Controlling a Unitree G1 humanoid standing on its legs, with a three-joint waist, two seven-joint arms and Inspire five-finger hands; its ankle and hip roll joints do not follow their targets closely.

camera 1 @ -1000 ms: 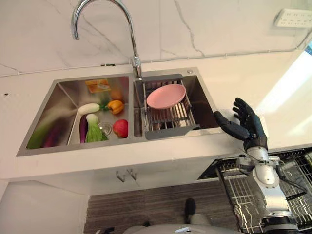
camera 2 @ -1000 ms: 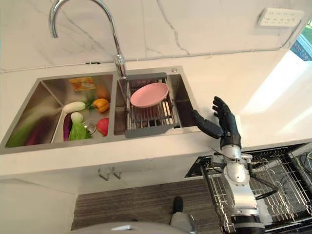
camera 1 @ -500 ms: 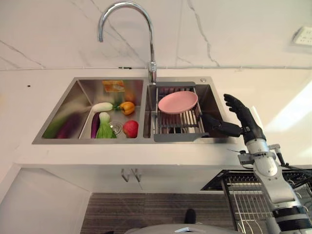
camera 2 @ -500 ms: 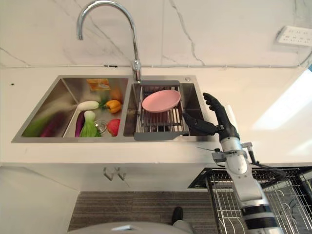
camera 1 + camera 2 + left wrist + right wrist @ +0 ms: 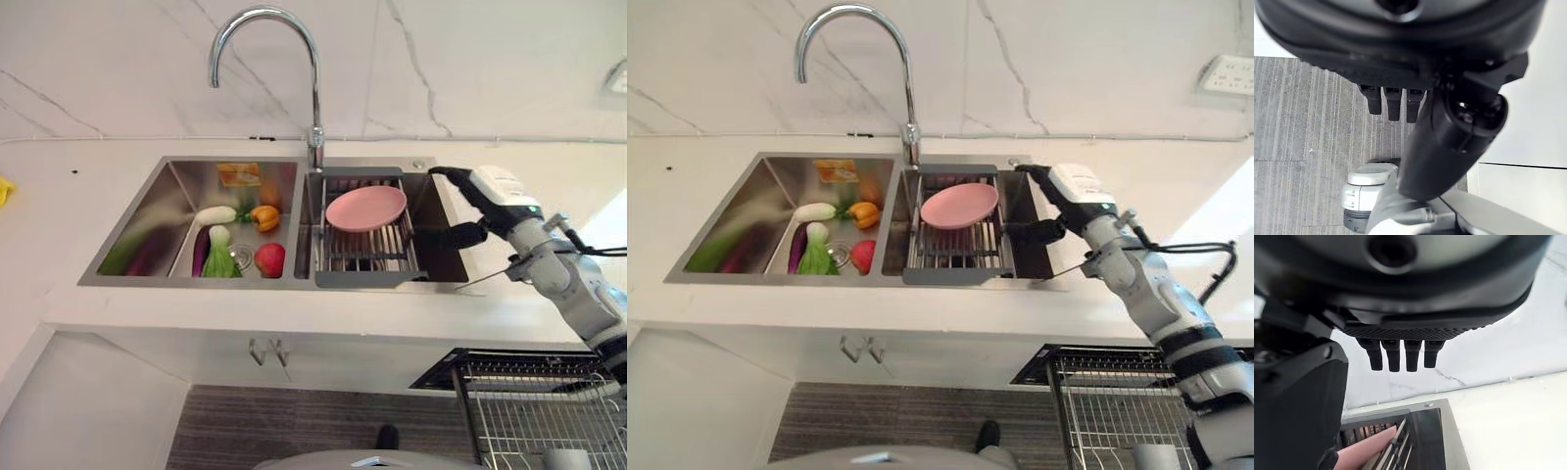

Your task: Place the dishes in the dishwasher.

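Nearest, at the lower right, the wire rack of the open dishwasher [image 5: 1117, 411] sticks out below the white counter [image 5: 294, 318]. Above it the right hand [image 5: 487, 201] hangs over the right edge of the sink [image 5: 127, 264], fingers straight and spread from the thumb, holding nothing and apart from the plate. The left hand [image 5: 1396, 103] hangs over the grey floor with relaxed fingers, empty. In the sink's right basin a dark drying rack [image 5: 367, 257] carries the pink plate [image 5: 365, 208], which lies tilted on the rack's bars. The left basin holds toy vegetables: a red tomato [image 5: 269, 258], a green leafy one [image 5: 221, 257], a purple aubergine [image 5: 201, 253], a white radish [image 5: 216, 214] and a yellow pepper [image 5: 264, 216]. Behind the basins rises the curved tap [image 5: 284, 59], against the marble wall.
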